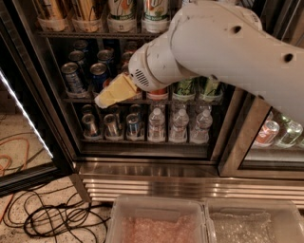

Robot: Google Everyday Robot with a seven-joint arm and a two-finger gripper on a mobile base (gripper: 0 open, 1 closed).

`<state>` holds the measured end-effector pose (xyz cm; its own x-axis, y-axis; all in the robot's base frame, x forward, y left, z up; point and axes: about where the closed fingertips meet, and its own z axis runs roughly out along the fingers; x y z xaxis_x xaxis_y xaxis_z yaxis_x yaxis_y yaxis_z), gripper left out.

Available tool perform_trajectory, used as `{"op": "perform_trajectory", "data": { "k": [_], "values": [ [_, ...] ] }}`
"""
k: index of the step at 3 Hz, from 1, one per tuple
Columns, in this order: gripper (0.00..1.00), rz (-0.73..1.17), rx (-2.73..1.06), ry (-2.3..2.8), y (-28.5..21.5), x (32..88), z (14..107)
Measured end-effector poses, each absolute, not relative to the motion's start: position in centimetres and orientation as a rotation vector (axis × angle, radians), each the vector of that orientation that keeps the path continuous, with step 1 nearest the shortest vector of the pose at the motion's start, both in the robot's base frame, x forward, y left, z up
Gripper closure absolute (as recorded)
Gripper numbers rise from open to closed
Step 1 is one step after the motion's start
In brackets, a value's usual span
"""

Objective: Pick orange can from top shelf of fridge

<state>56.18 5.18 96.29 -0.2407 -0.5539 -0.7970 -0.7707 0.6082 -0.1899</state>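
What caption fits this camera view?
Gripper hovers before the fridge's soda cans, below the orange can on the top shelf.

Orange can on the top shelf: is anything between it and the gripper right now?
Nothing visible blocks it. The gripper hangs lower, in front of the soda-can rack; the orange can stands up-left of it in a clear cup, behind the top shelf's front rail.

The thick white arm [237, 52] reaches in from the upper right, slanting down to the left; its rounded wrist [151, 69] sits near mid-view; the pale yellow claw [101, 101] juts from it, pointing down-left.
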Motion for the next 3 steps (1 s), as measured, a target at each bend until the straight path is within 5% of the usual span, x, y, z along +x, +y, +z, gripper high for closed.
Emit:
{"op": "perform_trajectory", "data": {
  "k": [3],
  "values": [
    [0.0,0.233,-0.97,1.877,8.8,58.9,97.5]
  ]
}}
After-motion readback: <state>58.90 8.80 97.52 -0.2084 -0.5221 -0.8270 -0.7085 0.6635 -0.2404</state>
